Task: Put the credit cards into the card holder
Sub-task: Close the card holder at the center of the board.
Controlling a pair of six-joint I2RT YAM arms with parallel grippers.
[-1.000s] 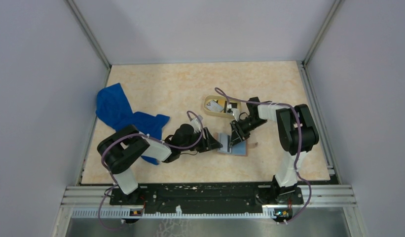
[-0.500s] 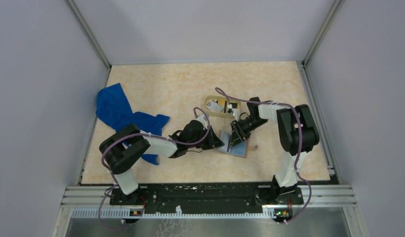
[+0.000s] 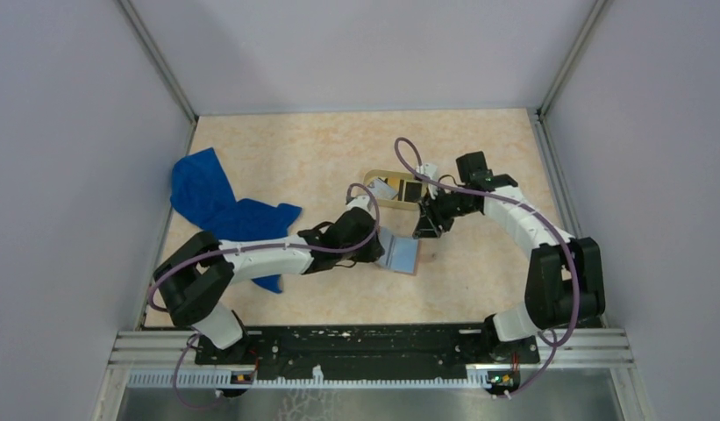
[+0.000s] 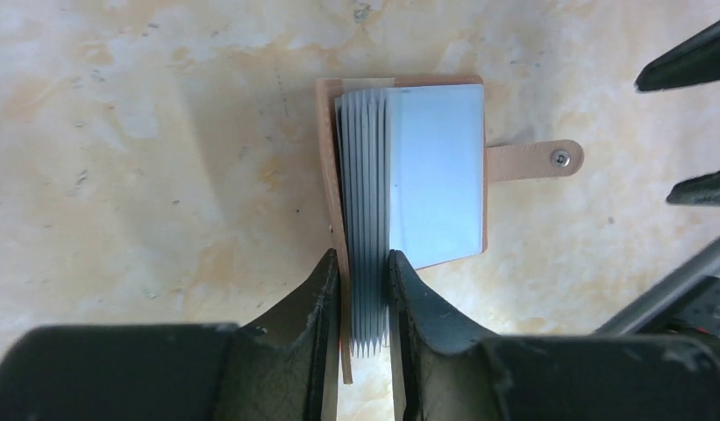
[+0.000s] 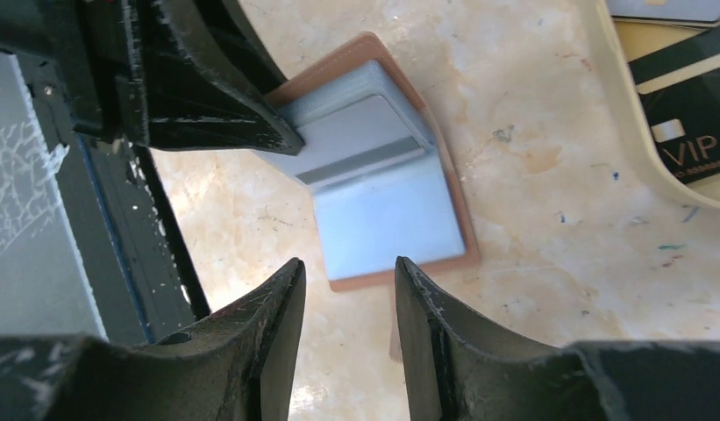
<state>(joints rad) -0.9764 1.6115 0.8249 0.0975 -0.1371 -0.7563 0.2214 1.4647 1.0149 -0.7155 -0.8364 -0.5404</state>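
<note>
Here, card holder lies pinched in left gripper.

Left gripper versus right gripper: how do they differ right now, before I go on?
Grip: the left gripper is shut on the card holder, pinching its grey sleeve stack; the right gripper is open and empty.
Contact: the left gripper touches the card holder; the right gripper hangs near its free edge, not touching it.
Shared: both are black, two-fingered and pointed at the card holder, and neither holds a card.
</note>
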